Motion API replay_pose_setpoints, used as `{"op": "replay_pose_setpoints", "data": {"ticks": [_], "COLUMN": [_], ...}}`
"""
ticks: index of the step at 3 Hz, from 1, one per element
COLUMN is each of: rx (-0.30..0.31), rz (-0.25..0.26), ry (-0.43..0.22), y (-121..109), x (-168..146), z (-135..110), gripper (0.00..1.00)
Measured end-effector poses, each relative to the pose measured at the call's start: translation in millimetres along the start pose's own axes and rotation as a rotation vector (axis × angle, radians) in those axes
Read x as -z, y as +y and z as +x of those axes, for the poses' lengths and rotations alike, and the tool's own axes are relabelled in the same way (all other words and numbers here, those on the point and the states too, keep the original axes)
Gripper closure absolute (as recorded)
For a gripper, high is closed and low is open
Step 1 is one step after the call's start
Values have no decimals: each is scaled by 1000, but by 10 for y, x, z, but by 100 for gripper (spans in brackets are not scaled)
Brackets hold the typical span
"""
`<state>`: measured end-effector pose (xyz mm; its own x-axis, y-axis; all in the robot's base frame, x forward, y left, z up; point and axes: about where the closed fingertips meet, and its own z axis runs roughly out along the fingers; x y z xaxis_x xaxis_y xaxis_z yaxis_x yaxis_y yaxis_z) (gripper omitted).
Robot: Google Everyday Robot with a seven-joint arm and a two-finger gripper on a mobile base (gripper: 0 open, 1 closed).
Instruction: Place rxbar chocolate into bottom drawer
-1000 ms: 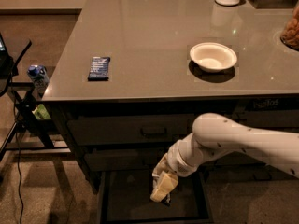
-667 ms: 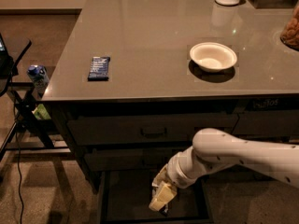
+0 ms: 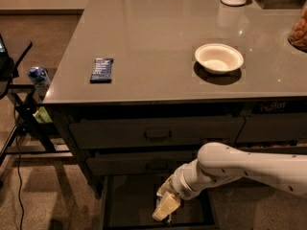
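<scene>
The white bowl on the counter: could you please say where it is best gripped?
I would pinch the bowl by its near rim, from above: it stands upright and open, its rim thin. The pincer hangs low over the bottom drawer.

Desk (image 3: 158,37): glossy grey top, dark grey drawer fronts; bottom drawer (image 3: 128,201): dark grey inside. Snack bar (image 3: 102,69): dark blue wrapper with pale lettering; bowl (image 3: 218,57): plain cream-white. Arm (image 3: 240,166): white with small dark dots; end effector (image 3: 165,209), over the open bottom drawer: pale yellowish cream.
</scene>
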<state>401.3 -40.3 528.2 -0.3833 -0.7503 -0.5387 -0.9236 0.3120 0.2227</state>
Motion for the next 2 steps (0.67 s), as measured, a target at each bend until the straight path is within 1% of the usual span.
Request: {"op": "replay_pose_setpoints", "data": {"ticks": [1,2], "rx": [-64,-138], "rz": [22,67], "ry": [-17,-30], "y": [-133,-374], "x": [-208,-447], "z": [214,536], "gripper": [100,100]}}
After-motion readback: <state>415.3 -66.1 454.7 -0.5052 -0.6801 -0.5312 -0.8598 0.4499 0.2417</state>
